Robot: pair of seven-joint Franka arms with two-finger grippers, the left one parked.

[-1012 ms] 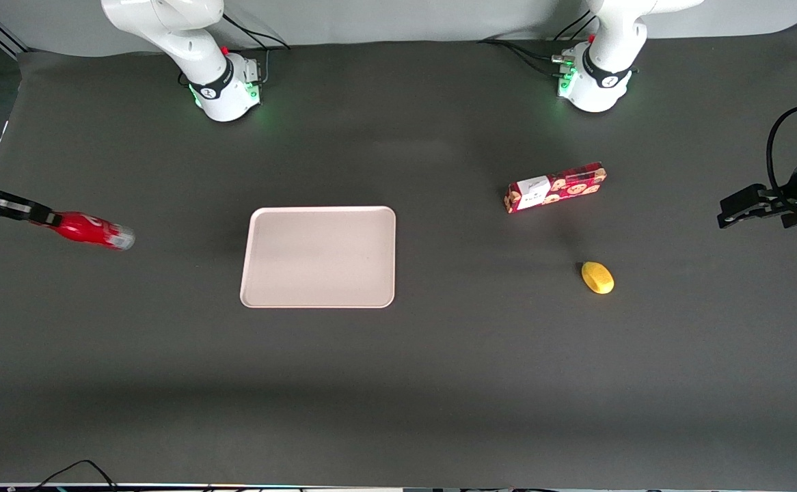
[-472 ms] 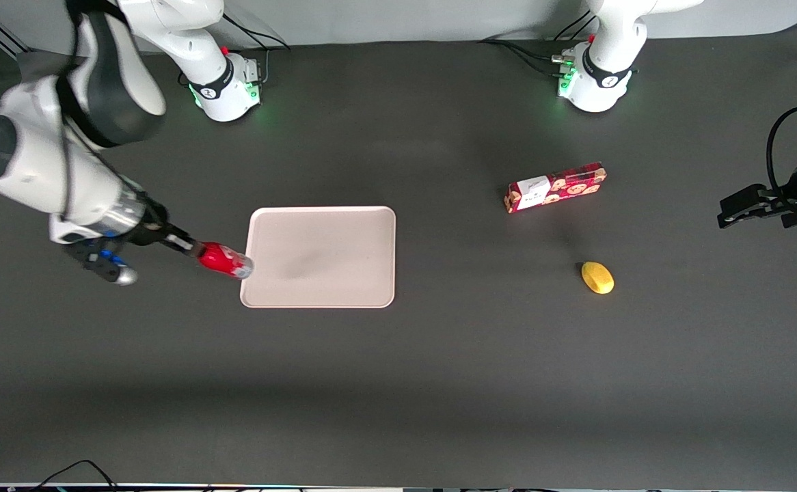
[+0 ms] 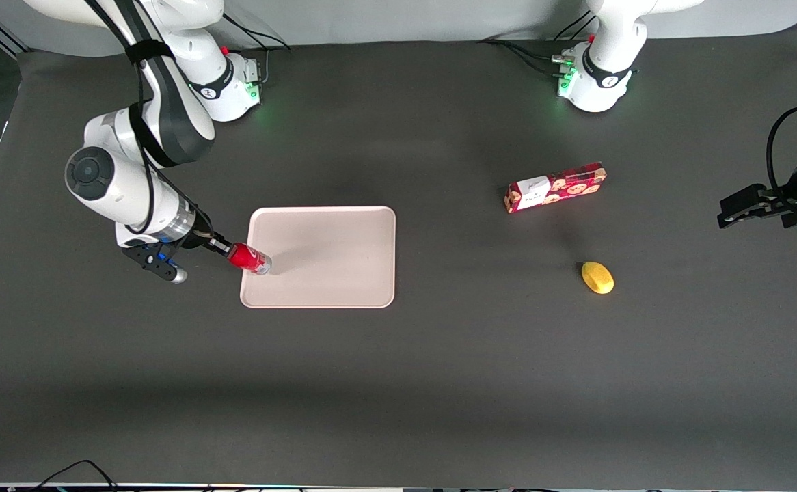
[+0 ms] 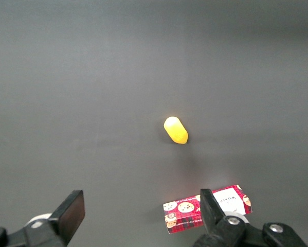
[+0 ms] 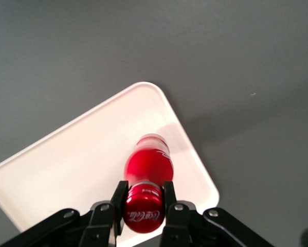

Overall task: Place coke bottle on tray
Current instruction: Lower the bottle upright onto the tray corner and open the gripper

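The small glossy red coke bottle (image 3: 249, 258) is held by its red cap in my right gripper (image 3: 223, 249), which is shut on it. The bottle hangs over the edge of the pale pinkish-beige tray (image 3: 330, 266) at the tray's end toward the working arm. I cannot tell whether its silvery base touches the tray. In the right wrist view the gripper (image 5: 143, 201) clamps the cap, the bottle (image 5: 147, 165) points down, and the tray (image 5: 66, 164) lies under it.
A red cookie box (image 3: 555, 187) and a yellow lemon-like object (image 3: 597, 277) lie toward the parked arm's end of the table; both also show in the left wrist view, the box (image 4: 191, 215) and the yellow object (image 4: 176, 130).
My right arm has carried the bottle from the table's working-arm end over to the tray, and the bottle has gone from lying slanted to more upright and lower.
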